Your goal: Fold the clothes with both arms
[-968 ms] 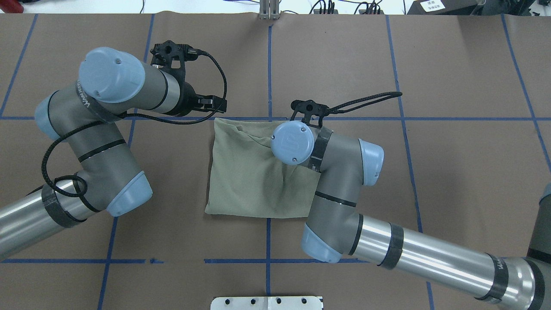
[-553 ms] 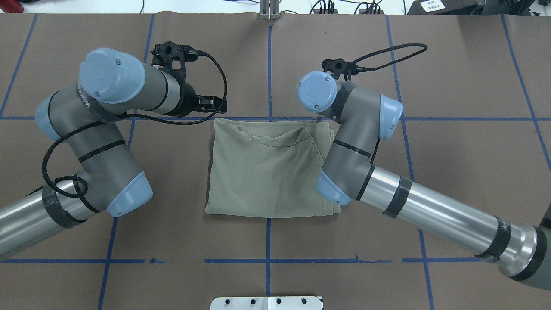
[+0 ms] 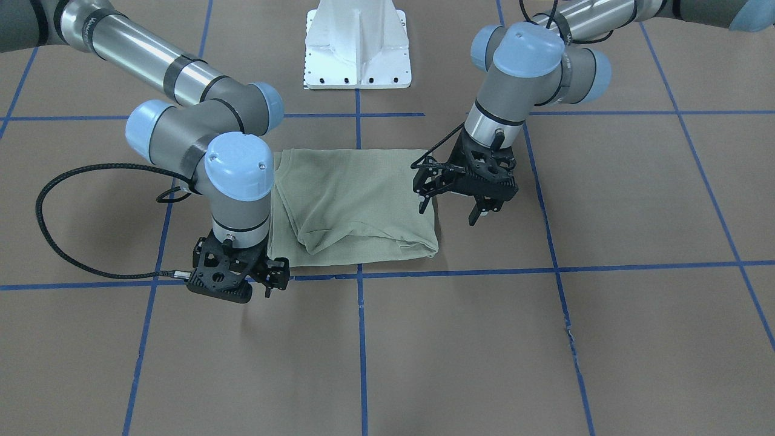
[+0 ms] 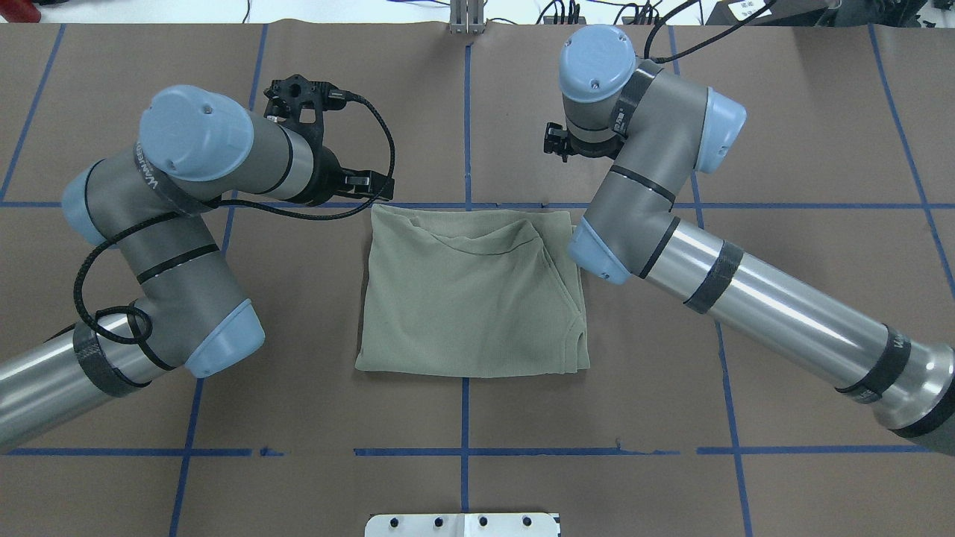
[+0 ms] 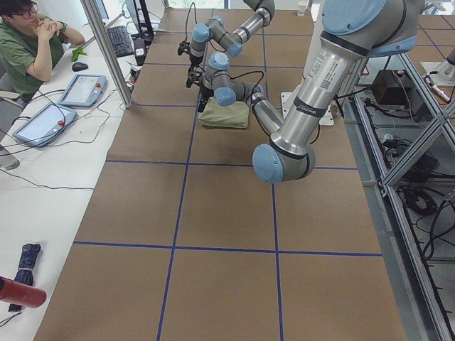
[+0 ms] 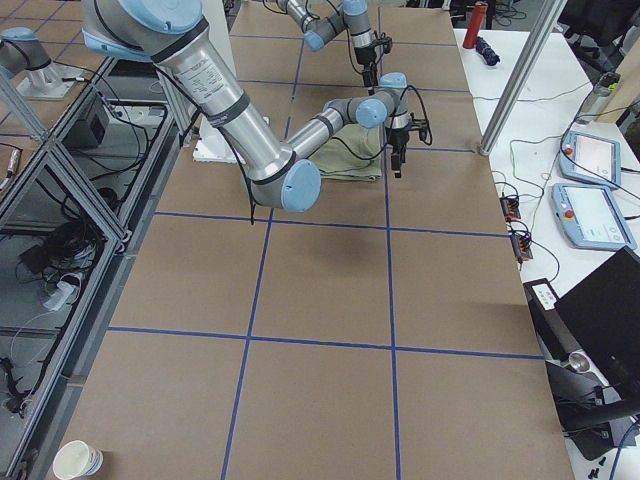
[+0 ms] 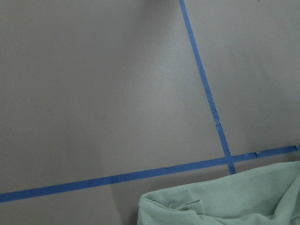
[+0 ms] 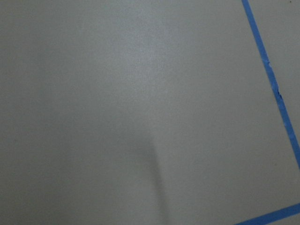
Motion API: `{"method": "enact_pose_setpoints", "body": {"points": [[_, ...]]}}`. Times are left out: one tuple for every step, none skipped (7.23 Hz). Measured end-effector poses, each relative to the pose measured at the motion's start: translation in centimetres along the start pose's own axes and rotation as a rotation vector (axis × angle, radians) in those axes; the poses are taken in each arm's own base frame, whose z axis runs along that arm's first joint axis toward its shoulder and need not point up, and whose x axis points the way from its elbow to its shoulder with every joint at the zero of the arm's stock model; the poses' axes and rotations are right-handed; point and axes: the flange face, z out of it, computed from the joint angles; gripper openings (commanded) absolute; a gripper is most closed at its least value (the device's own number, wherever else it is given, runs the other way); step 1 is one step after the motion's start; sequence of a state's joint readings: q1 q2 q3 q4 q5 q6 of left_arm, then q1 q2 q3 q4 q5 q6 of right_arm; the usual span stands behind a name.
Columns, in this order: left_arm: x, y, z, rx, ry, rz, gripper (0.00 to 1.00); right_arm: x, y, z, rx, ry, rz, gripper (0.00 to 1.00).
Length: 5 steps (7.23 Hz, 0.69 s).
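The clothes are one sage-green shirt (image 4: 470, 298), folded into a rough rectangle and lying flat at the table's middle, neckline seam showing near its far edge. In the front view the shirt (image 3: 351, 200) lies between the two grippers. My left gripper (image 3: 449, 209) hovers by its far left corner, open and empty; overhead the left gripper (image 4: 369, 181) is just off the cloth. My right gripper (image 3: 275, 280) hangs beyond the shirt's far right corner, open with nothing held, and overhead the right gripper (image 4: 553, 142) mostly hides under its wrist. The left wrist view catches a shirt corner (image 7: 234, 201).
Brown paper with blue tape lines (image 4: 466, 451) covers the table. The white pedestal base (image 3: 357, 45) stands at the robot's side. A person (image 5: 28, 35) sits at a side desk with tablets (image 5: 82, 89). A paper cup (image 6: 75, 460) stands on the floor side.
The right arm swung off the shirt toward the far right. The shirt's right part now lies flat. The left arm barely moved.
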State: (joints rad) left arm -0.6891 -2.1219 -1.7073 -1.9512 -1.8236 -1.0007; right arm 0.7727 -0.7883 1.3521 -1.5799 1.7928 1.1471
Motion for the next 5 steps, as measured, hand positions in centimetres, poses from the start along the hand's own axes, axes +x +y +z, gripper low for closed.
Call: {"method": "enact_pose_setpoints", "body": {"points": [[-1.2, 0.3, -0.3, -0.001, -0.014, 0.063, 1.0, 2.9, -2.3, -0.4, -0.033, -0.016, -0.038, 1.0], [-3.8, 0.9, -1.4, -0.002, -0.041, 0.153, 1.0, 7.5, -4.7, -0.8, -0.052, -0.029, -0.092, 1.0], [-7.0, 1.2, -3.8, -0.003, -0.081, 0.263, 1.0, 13.5, -6.9, -1.2, -0.064, -0.038, -0.157, 1.0], [-10.1, 1.3, -7.1, -0.017, -0.126, 0.365, 1.0, 20.4, -8.5, -1.2, -0.081, -0.045, -0.225, 1.0], [-13.0, 0.7, -10.5, -0.047, -0.143, 0.409, 1.0, 27.1, -9.4, -0.7, -0.104, -0.047, -0.278, 1.0]]}}
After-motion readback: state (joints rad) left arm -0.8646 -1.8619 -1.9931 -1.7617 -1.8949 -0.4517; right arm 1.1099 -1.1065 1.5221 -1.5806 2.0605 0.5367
